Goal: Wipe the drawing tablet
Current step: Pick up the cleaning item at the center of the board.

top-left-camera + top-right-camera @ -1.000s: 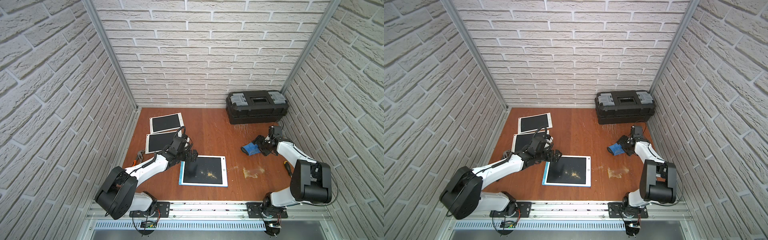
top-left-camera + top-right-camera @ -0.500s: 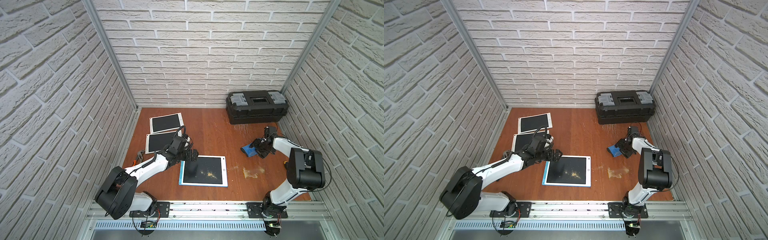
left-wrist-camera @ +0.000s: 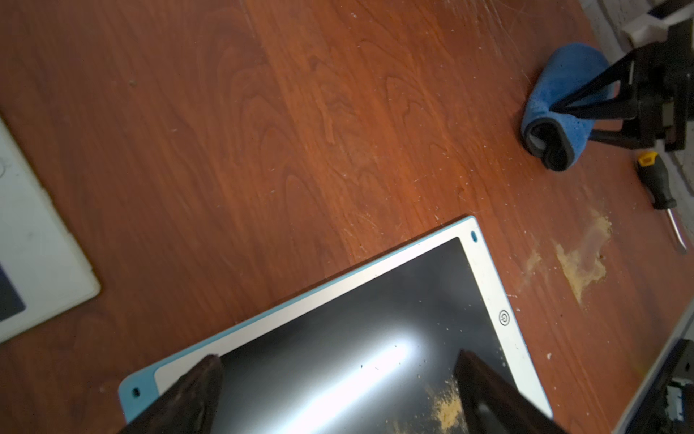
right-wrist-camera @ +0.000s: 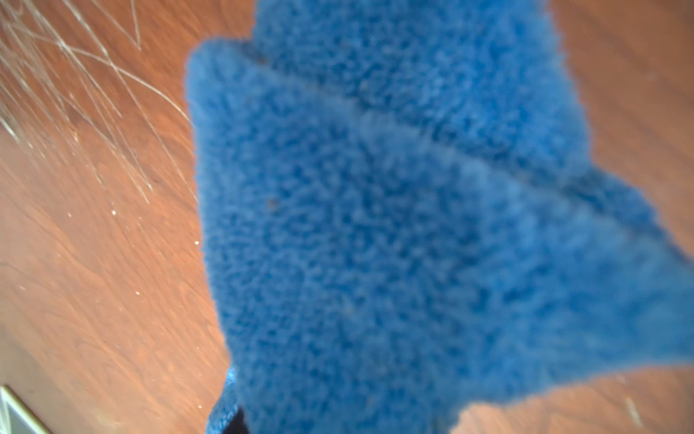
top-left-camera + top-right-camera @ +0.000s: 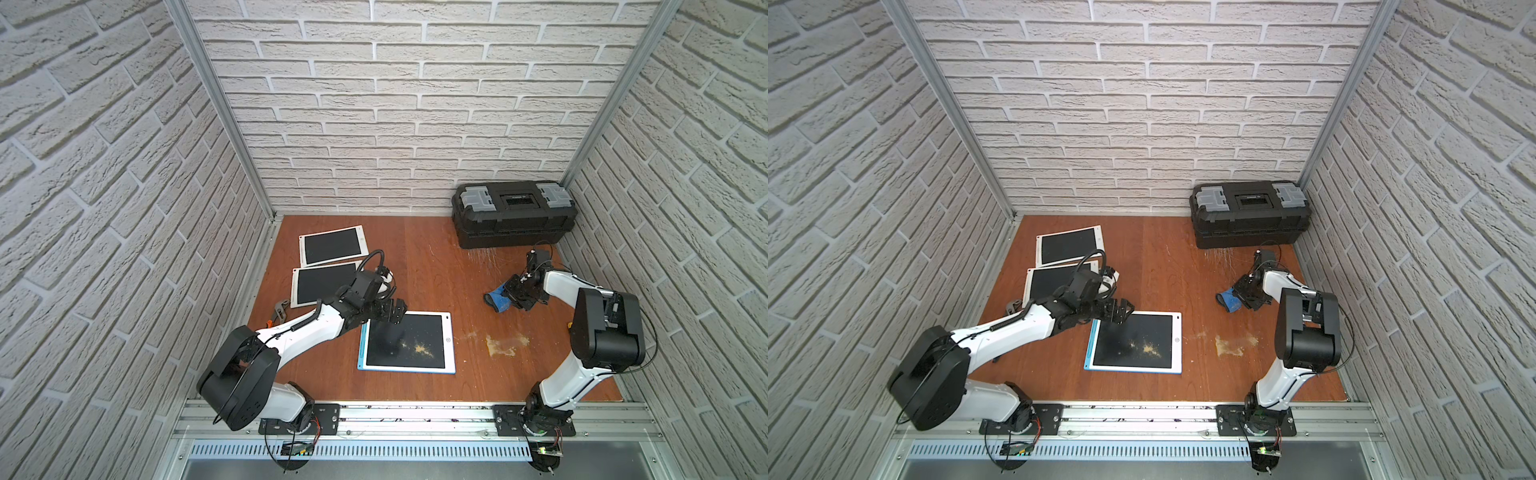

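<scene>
The drawing tablet (image 5: 419, 361) (image 5: 1167, 332) lies flat near the table's front. It has a white frame, a light-blue edge and a black screen strewn with yellowish dust. My left gripper (image 5: 392, 313) (image 5: 1121, 311) hovers open over its far-left corner. In the left wrist view the dark fingertips (image 3: 202, 379) straddle the screen (image 3: 375, 330) with nothing between them. A crumpled blue cloth (image 5: 496, 300) (image 5: 1227, 300) (image 3: 559, 94) lies to the right. My right gripper (image 5: 513, 293) (image 5: 1244, 293) is shut on it. The cloth (image 4: 375, 225) fills the right wrist view and hides the jaws.
A black toolbox (image 5: 513, 214) stands in the back right corner. Two more tablets (image 5: 332, 245) (image 5: 322, 282) lie at the back left, with a small tool (image 5: 278, 309) beside them. A yellowish smear (image 5: 503, 345) marks the wood, and a screwdriver (image 3: 657, 188) lies near the right wall.
My right gripper has closed its jaws on the blue cloth, bunching it. The right arm's elbow has swung toward the back. The left arm has barely moved.
</scene>
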You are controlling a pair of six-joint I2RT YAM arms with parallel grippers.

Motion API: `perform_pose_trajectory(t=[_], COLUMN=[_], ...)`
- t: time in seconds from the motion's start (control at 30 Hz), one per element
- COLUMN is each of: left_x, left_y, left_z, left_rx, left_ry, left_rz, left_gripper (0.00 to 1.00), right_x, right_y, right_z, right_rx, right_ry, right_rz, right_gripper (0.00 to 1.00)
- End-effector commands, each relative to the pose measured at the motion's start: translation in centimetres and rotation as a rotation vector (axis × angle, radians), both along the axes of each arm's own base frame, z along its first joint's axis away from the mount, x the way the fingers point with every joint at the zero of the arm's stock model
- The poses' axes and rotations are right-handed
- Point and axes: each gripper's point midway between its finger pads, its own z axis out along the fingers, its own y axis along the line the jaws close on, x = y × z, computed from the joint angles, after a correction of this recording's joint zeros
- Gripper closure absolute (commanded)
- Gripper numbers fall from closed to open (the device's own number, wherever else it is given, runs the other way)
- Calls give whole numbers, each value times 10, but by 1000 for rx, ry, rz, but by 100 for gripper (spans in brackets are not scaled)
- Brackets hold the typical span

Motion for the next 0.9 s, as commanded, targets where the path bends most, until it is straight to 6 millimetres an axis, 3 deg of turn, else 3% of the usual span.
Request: perform_pose_trajectory(t=[0.0,0.1,0.2,0.33,0.57,0.63,0.7,0.77,0.87], left_x=[0,-7,-13,-25,-22,-33,-59,-75,-86], left_y=[-28,-45,-60,-74,-83,-92,-105,-106,-108], left_z=[26,33,34,35,45,51,53,56,48], left_rx=[33,63,74,156,342,338,308,263,310], left_ry=[-135,-183,-241,-353,-669,-801,-1008,-1168,-1260], left_rz=[-121,-184,-264,-394,-469,-545,-697,-759,-893], left_gripper=[2,2,2,2,2,2,2,2,2], right_x=[-10,-8,-6,-5,-19,-24,-29,-35,-48], right_y=[3,8,17,32,92,107,117,124,139], right_z=[-20,-24,-17,7,34,41,50,58,72], right_rx=[0,30,76,132,321,386,413,412,425], right_ry=[64,66,29,-63,-113,-144,-176,-193,-224], right_rz=[11,19,33,95,283,317,358,399,486], right_gripper=[83,97,97,97,97,97,97,97,97])
